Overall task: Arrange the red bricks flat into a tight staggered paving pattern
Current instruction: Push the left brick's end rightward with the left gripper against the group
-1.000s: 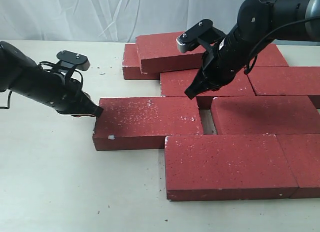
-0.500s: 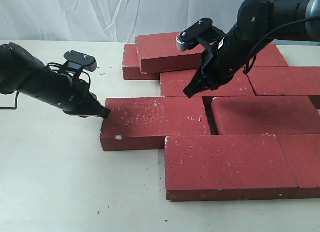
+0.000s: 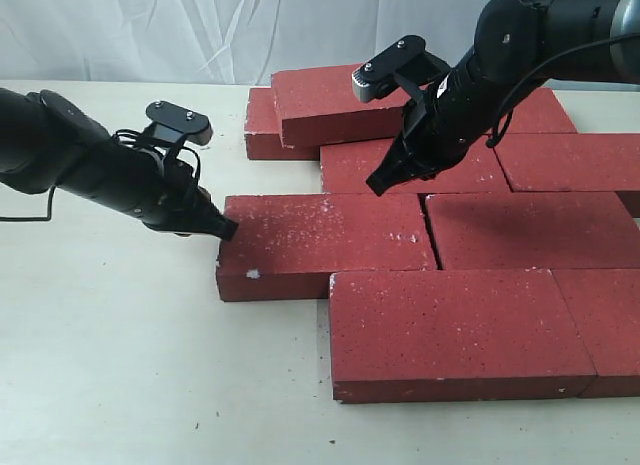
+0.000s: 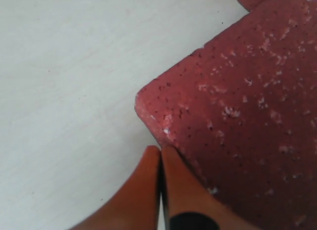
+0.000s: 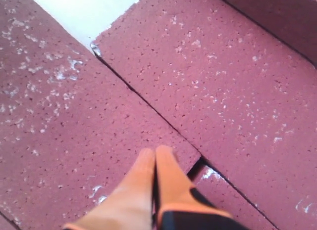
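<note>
Since a second ago, the left gripper (image 3: 222,228) has slid the middle-row brick (image 3: 320,240) toward the bench's right edge. The wide gap between it and the neighbouring brick (image 3: 530,230) has shrunk to a thin dark seam. The right arm has barely shifted.

Most of the paving looks done. The front-row bricks (image 3: 460,330) lie flat and butted together nearest the bench's near edge. The middle row sits offset over them, so the joints do not line up. The far-row brick (image 3: 410,165) and its partner beside it lie flat beyond that. What seems left is toward the far edge, where a tilted brick (image 3: 330,105) rests partly on a lower brick (image 3: 262,125) and has yet to be laid flat. The new seam may also need a last nudge.

The left arm stretches low across the bare bench (image 3: 100,365) from its left edge. Its fingers are pressed together and hold nothing. Their tips bear against the short end face of the middle-row brick, just beside its rounded corner, as the left wrist view shows (image 4: 159,151).

The right arm comes down from the far right corner. The right gripper (image 3: 378,185) also has its fingers together and empty, pointing near the joint between the far row and the middle row. In the right wrist view its tips (image 5: 155,153) lie over the face of a brick, beside a seam. They do not press on the brick but hover clear above it.
</note>
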Action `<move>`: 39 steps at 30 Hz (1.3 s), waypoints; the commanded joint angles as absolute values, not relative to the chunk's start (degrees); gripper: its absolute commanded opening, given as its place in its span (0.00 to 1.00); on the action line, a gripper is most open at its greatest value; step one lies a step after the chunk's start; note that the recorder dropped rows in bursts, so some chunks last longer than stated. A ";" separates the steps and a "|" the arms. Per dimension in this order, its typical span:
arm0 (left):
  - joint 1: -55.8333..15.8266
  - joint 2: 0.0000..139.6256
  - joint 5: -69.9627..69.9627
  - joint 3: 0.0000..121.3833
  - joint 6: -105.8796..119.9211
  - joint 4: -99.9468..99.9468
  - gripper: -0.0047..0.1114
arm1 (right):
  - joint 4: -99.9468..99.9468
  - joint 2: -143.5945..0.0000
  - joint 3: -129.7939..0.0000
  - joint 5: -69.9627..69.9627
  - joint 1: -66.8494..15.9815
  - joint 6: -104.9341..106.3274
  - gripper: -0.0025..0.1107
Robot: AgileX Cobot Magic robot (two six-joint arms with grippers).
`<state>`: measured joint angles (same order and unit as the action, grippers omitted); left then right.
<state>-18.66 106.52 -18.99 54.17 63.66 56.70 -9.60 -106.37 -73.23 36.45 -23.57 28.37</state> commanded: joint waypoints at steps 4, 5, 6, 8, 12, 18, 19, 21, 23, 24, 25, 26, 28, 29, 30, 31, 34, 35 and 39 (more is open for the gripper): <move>-19.04 110.91 -21.66 56.85 63.88 57.44 0.04 | -10.42 -105.95 -73.37 35.76 -23.43 28.61 0.01; -19.04 111.30 -22.53 57.67 63.98 57.44 0.04 | -10.41 -105.95 -73.37 35.63 -23.43 28.61 0.01; -19.04 111.41 -22.96 57.95 64.09 57.44 0.04 | -10.41 -105.95 -73.37 35.63 -23.43 28.61 0.01; -19.04 111.41 -23.55 58.51 64.09 57.44 0.04 | -10.41 -105.95 -73.37 35.63 -23.43 28.75 0.01; -19.04 111.31 -25.44 58.65 64.09 57.44 0.04 | -10.41 -105.95 -73.37 35.63 -23.43 28.75 0.01; -19.04 111.31 -28.20 58.74 64.39 56.83 0.04 | -10.64 -105.95 -73.37 35.35 -23.43 28.75 0.01; -19.04 111.31 -27.80 58.74 64.50 56.83 0.04 | -10.64 -105.95 -73.37 35.35 -23.43 28.75 0.01; -19.04 111.31 -27.18 58.74 64.50 56.83 0.04 | -10.64 -105.95 -73.37 35.35 -23.43 28.75 0.01; -19.04 111.31 -27.18 58.74 64.50 56.83 0.04 | -10.62 -106.05 -73.37 35.35 -23.43 28.75 0.01; -19.04 111.31 -26.91 58.74 64.65 55.85 0.04 | -10.62 -106.05 -73.37 35.35 -23.43 28.75 0.01; -19.04 111.31 -26.59 58.74 64.65 55.11 0.04 | -10.62 -106.18 -73.37 35.35 -23.43 28.75 0.01; -19.04 111.31 -26.14 58.74 64.65 54.52 0.04 | -10.62 -106.43 -73.37 35.35 -23.43 28.75 0.01; -18.90 111.31 -24.53 58.74 64.65 54.39 0.04 | -10.62 -106.54 -73.37 35.25 -23.43 28.75 0.01; -18.90 111.17 -23.45 58.74 64.65 54.25 0.04 | -10.62 -106.54 -73.37 35.25 -23.43 28.75 0.01; -18.90 111.03 -22.69 58.74 64.53 54.04 0.04 | -10.62 -106.54 -73.37 35.25 -23.43 28.75 0.01; -18.90 110.76 -22.22 58.74 64.53 53.92 0.04 | -10.62 -106.54 -73.37 35.25 -23.43 28.75 0.01; -18.90 110.07 -21.81 58.74 64.53 53.04 0.04 | -10.62 -106.54 -73.37 35.25 -23.43 28.75 0.01; -18.90 109.97 -22.06 58.74 64.42 53.15 0.04 | -10.62 -106.54 -73.37 35.25 -23.43 28.75 0.01; -18.90 109.97 -24.79 58.74 63.03 50.13 0.04 | -10.62 -106.54 -73.37 35.25 -23.43 28.75 0.01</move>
<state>-18.45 110.57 -22.96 58.55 63.82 52.10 -10.64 -106.48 -73.23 35.56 -23.57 28.46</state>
